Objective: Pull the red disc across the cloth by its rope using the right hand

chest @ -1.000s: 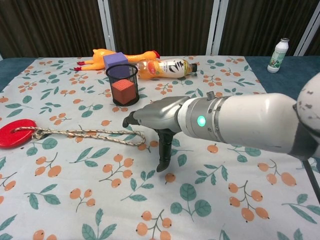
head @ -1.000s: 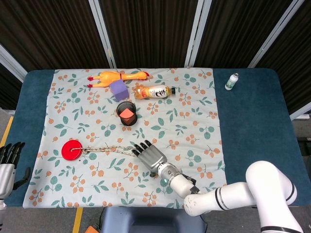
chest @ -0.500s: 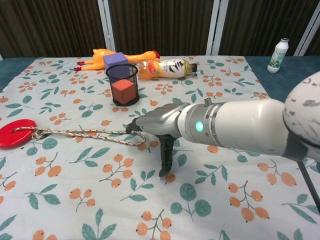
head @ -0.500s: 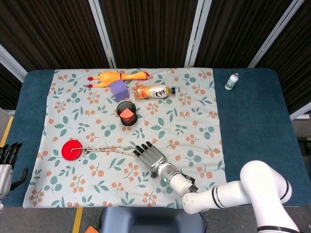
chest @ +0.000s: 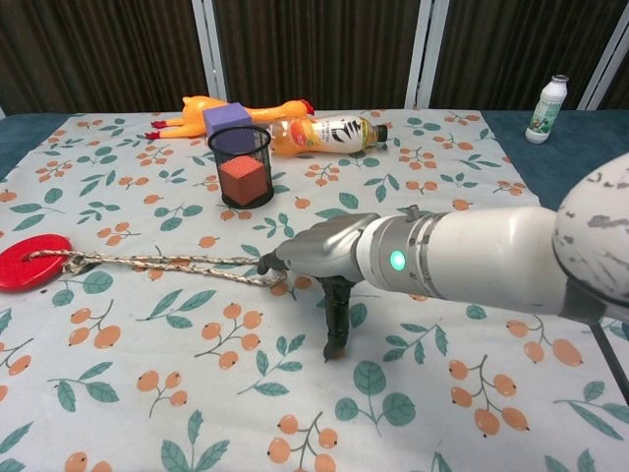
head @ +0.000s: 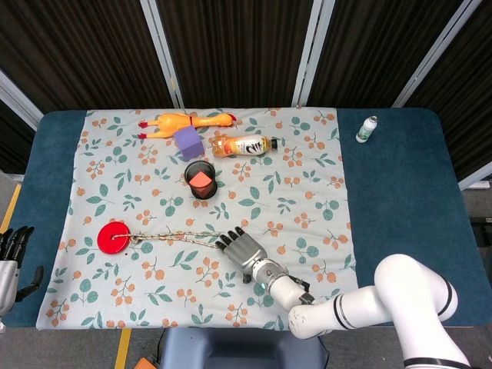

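Observation:
The red disc (head: 114,236) (chest: 29,262) lies flat on the floral cloth (head: 307,184) at its left side. Its braided rope (head: 173,239) (chest: 167,262) runs right from the disc to an end by my right hand (head: 240,250) (chest: 329,254). That hand hovers low over the cloth, fingers stretched toward the rope end and just above it, thumb pointing down at the cloth. It holds nothing. My left hand (head: 11,257) hangs off the table's left edge with its fingers extended, also holding nothing.
At the back of the cloth lie a yellow rubber chicken (head: 184,121), a purple block (head: 188,142) and a juice bottle (head: 244,144). A black mesh cup (head: 201,179) holds an orange cube. A small white bottle (head: 367,129) stands on the blue table, far right.
My right hand has sunk lower and drifted slightly right and toward me, so its fingertips now sit at the rope's end. The disc and rope have not moved.

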Motion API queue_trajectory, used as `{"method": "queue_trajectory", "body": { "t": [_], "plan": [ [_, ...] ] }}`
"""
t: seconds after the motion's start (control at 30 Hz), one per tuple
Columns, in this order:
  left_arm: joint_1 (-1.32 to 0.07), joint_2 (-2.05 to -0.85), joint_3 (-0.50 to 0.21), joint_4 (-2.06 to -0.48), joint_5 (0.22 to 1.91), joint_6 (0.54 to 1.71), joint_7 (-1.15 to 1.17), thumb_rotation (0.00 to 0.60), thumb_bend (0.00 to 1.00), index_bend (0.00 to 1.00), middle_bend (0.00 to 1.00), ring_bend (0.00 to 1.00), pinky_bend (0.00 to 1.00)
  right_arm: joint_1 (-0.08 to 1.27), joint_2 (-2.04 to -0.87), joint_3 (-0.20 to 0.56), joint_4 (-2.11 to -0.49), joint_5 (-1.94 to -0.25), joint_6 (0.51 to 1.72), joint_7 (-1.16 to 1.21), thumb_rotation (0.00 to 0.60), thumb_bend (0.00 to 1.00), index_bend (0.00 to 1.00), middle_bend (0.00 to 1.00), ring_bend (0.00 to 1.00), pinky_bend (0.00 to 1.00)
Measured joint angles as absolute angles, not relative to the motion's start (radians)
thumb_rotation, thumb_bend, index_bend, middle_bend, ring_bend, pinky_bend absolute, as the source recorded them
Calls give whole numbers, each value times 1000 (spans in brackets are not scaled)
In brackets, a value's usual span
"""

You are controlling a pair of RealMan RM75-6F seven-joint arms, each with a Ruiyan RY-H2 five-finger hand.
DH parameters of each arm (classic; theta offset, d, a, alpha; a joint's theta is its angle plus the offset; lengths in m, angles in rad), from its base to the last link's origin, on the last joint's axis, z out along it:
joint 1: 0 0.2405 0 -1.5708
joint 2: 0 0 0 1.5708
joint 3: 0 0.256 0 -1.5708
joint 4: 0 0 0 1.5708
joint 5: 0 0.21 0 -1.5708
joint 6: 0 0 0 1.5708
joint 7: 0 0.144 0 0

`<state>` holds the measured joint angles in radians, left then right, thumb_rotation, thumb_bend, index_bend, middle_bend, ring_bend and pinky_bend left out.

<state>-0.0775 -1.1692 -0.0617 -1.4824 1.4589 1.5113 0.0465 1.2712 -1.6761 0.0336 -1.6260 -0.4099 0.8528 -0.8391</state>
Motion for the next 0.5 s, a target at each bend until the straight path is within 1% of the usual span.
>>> {"method": "queue_trajectory", "body": {
  "t": [0.2,0.37,0.5],
  "plan": [
    [-79,-1169,-62,-1485,1460,1508,49,569,460,0,61,0,80,1264,-1671,28,-1628,-436,865,-819,600,205,0,276,0,0],
    [-79,-1167,-63,-1488,1462,1510,51,567,460,0,61,0,80,1254,-1662,26,-1634,-462,860,-791,600,205,0,337,0,0],
    [-79,-1166,-63,-1492,1463,1510,53,568,460,0,61,0,80,1248,-1658,26,-1638,-487,862,-777,600,221,0,426,8,0]
  ]
}}
